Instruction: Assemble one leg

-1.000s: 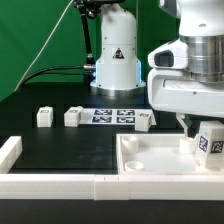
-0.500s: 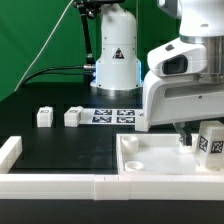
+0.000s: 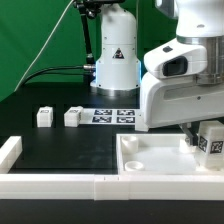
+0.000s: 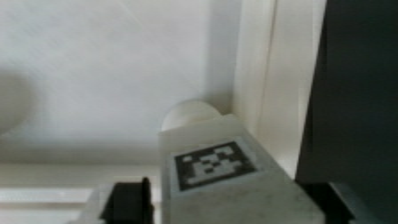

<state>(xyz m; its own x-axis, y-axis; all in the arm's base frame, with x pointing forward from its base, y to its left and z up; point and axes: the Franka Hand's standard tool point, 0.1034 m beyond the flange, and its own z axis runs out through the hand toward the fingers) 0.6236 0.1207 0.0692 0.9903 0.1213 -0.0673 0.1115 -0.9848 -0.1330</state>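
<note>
Leg (image 4: 210,150) clamped in pincer (image 4: 231,205), at tray (image 3: 165,166) corner.

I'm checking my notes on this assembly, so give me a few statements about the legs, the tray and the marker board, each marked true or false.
1. Two loose legs lie to the exterior view's left of the marker board. True.
2. The jaws stand either side of a tagged leg. True.
3. The tray rests on the marker board. False: it lies nearer the camera, by the border rail.
4. The tray's round socket holds a leg. False: it is empty.
</note>
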